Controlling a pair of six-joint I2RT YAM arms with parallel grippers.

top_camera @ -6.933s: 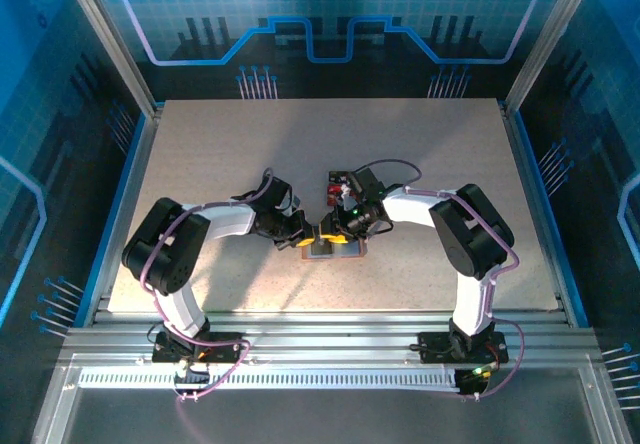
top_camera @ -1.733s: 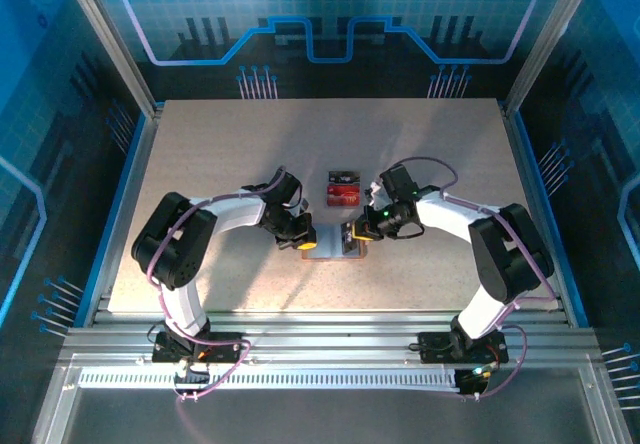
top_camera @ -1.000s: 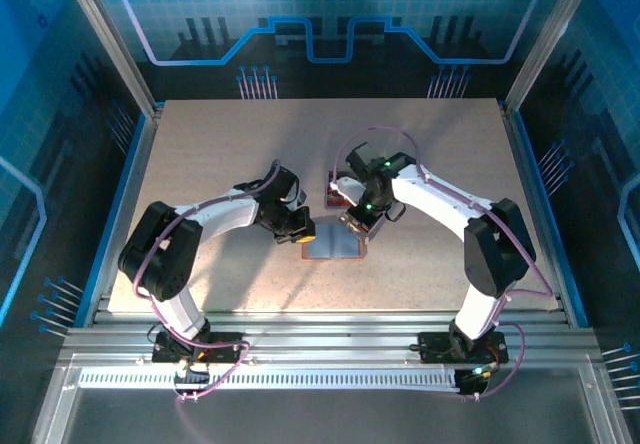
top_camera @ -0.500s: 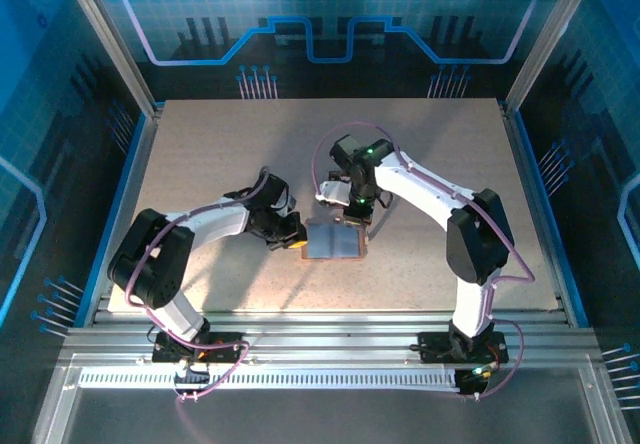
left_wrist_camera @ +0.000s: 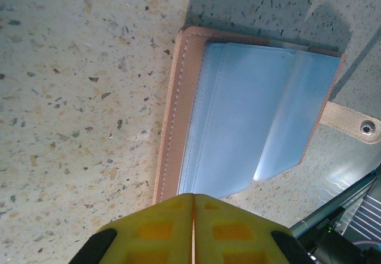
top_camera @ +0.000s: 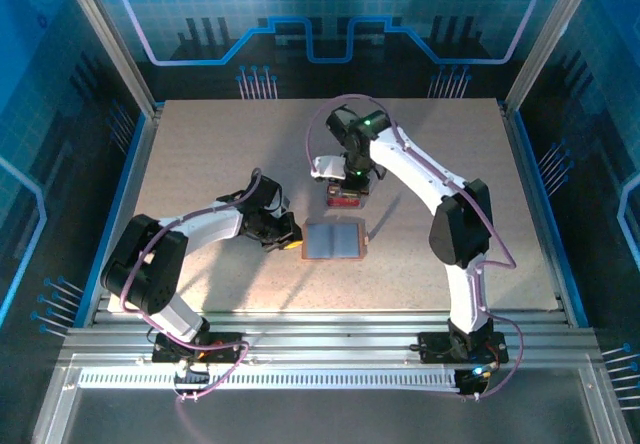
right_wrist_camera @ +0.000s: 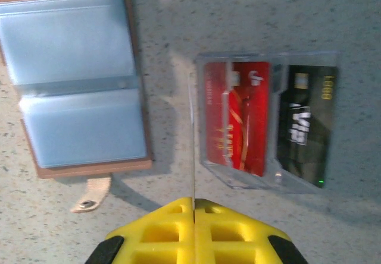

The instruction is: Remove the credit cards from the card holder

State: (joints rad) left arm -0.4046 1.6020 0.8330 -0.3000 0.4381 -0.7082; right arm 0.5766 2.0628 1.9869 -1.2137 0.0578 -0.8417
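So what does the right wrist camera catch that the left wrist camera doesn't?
Right wrist's extra: a clear tray holding a red card and a dark card side by side, plus the right gripper, shut. Left wrist's extra: the left gripper, shut, close to the card holder's brown rim. Shared: the card holder lying open, its pockets looking empty, its tab, and the speckled table.

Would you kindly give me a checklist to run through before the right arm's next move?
1. Grip: right gripper shut on what looks like an edge-on card: ok.
2. Aim: card hangs at the left wall of the tray, not clearly inside: cannot tell.
3. Room: red card and dark card lie in tray: cannot tell.
4. Pockets: holder lies open, none visible inside: ok.
5. Support: left gripper shut at holder's edge: ok.
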